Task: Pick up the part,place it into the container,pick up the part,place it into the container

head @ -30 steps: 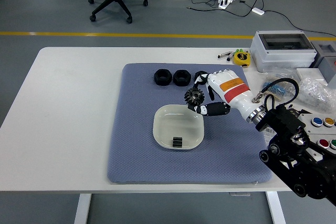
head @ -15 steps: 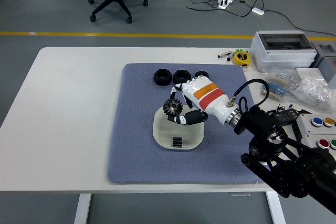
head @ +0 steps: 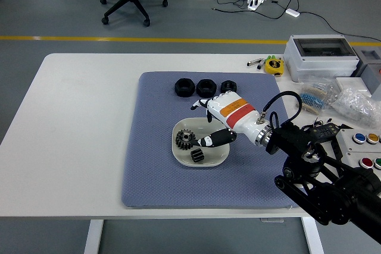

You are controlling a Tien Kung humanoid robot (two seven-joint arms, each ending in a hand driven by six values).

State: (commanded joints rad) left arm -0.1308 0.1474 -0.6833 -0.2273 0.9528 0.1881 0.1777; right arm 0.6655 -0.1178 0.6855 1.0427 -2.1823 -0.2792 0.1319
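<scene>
The gear [head: 184, 140] lay inside the white bowl [head: 221, 156] beside a smaller black part [head: 197, 156], the right hand [head: 215, 124] hung above it with fingers loosened and empty, and three nuts [head: 205, 87] remained on the mat [head: 155, 171].

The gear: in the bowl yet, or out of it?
In. The gear lies inside the white bowl beside a smaller black part; the right hand is open above it.
</scene>
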